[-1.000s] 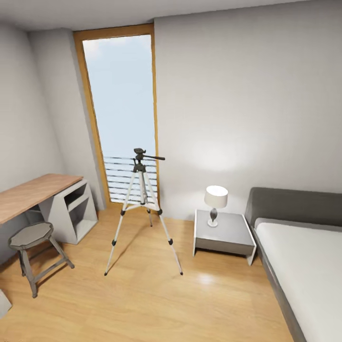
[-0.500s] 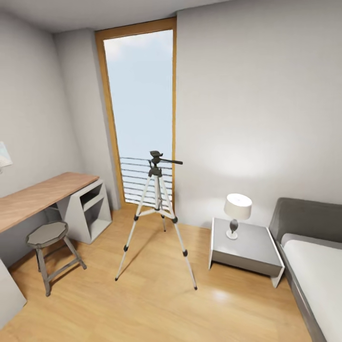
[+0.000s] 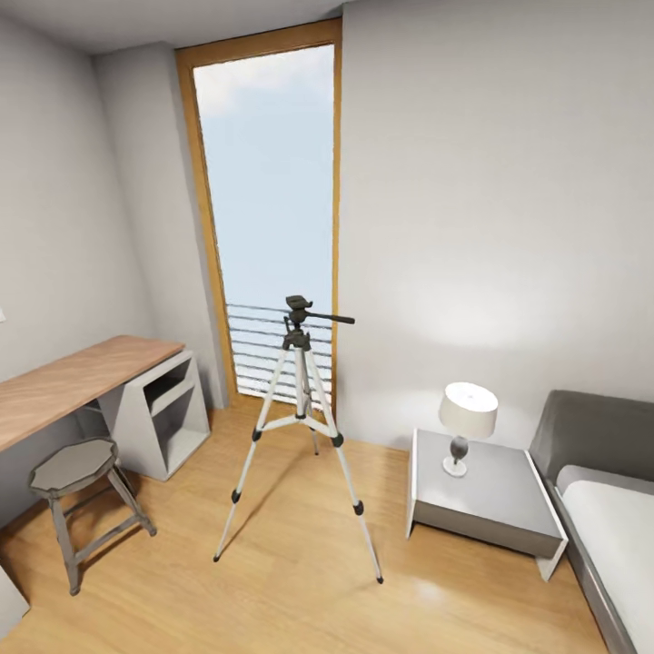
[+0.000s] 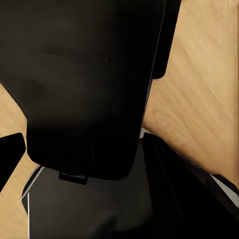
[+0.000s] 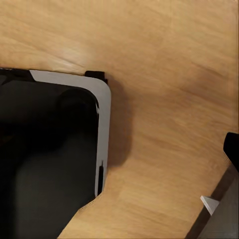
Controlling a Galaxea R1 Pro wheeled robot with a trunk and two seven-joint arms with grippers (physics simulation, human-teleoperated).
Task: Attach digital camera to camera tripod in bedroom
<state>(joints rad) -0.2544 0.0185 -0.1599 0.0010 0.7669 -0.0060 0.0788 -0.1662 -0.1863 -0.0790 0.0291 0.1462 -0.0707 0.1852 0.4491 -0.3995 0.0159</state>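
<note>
Bedroom walls (image 3: 490,182) in grey and a light wood floor (image 3: 272,590) take up the head view, with a tall wood-framed window (image 3: 268,218) at upper centre. A grey bed (image 3: 609,509) sits at the lower right edge; the wood-topped table (image 3: 73,386) runs along the left. Camera tripod (image 3: 300,427) stands upright at centre, before the window — legs spread on the floor. A nightstand (image 3: 481,495) carries a lamp (image 3: 467,422); a stool (image 3: 77,500) stands lower left. Either claw's state I cannot tell — dark robot body (image 4: 84,84) blocks the left wrist view.
</note>
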